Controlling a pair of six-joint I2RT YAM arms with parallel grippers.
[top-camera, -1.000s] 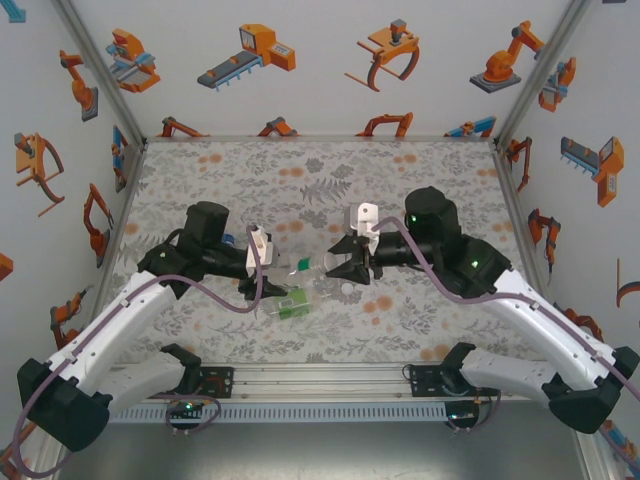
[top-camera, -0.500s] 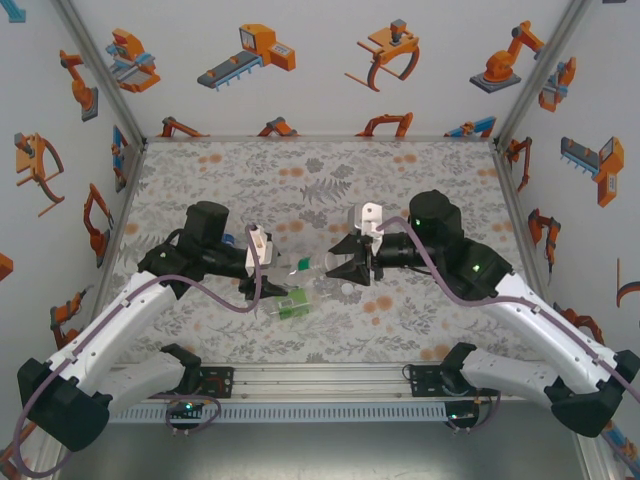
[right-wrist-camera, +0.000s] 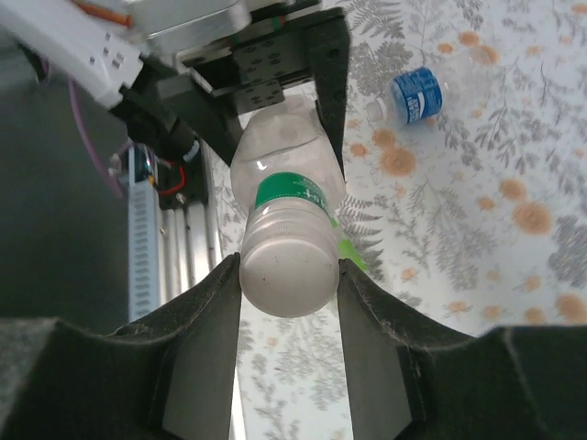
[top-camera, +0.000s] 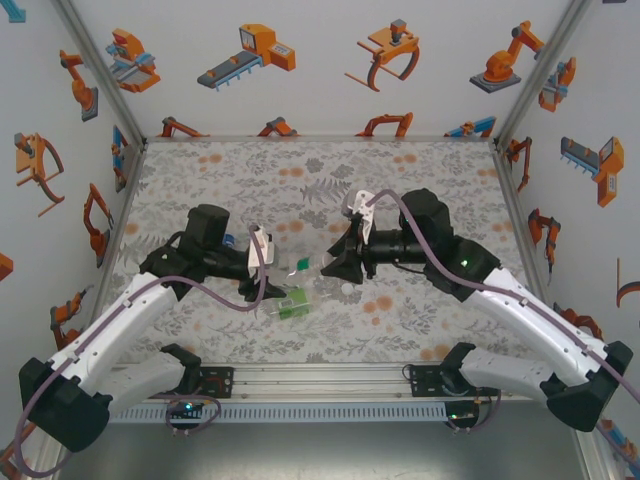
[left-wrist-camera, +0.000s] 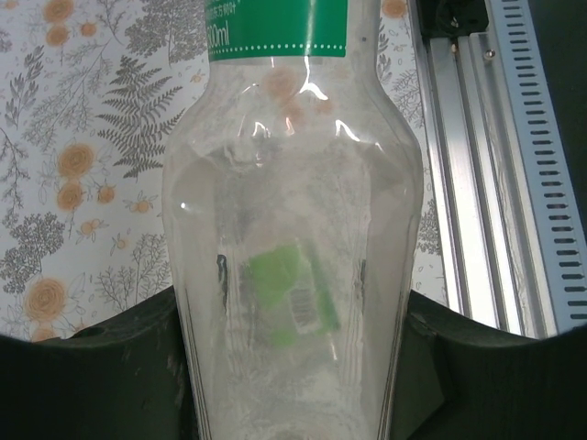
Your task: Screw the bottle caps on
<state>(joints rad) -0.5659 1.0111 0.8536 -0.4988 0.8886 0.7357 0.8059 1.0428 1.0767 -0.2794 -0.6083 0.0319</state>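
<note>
The bench (top-camera: pixel 250 170) is covered edge to edge with a grey cloth printed with fern leaves and orange flowers. It lies flat. White walls (top-camera: pixel 320 90) close it in at 9, 12 and 3 o'clock, dotted with orange and blue drawings of robot arms and grippers, and bare metal posts (top-camera: pixel 100 80) run up the back corners. At 6 o'clock a metal rail (top-camera: pixel 330 378) carries the two arm bases, with a slotted cable duct just in front of it.

Near the middle of the bench, a clear bottle with a green label (top-camera: pixel 300 266) is held off the cloth, tilted between the two hands, its 3 o'clock end higher. The left hand (top-camera: pixel 272 272) is at its 9 o'clock end, narrow and clamped on the bottle's wide body. The right hand (top-camera: pixel 335 263) is at its 3 o'clock end, fingers pressed on both sides of the rounded tip. That tip is the cap end.

A second clear bottle with a green patch (top-camera: pixel 290 303) lies on the cloth just at 6 o'clock of the held one. A blue-labelled bottle (right-wrist-camera: pixel 417 94) lies on its side on the cloth, well apart.
</note>
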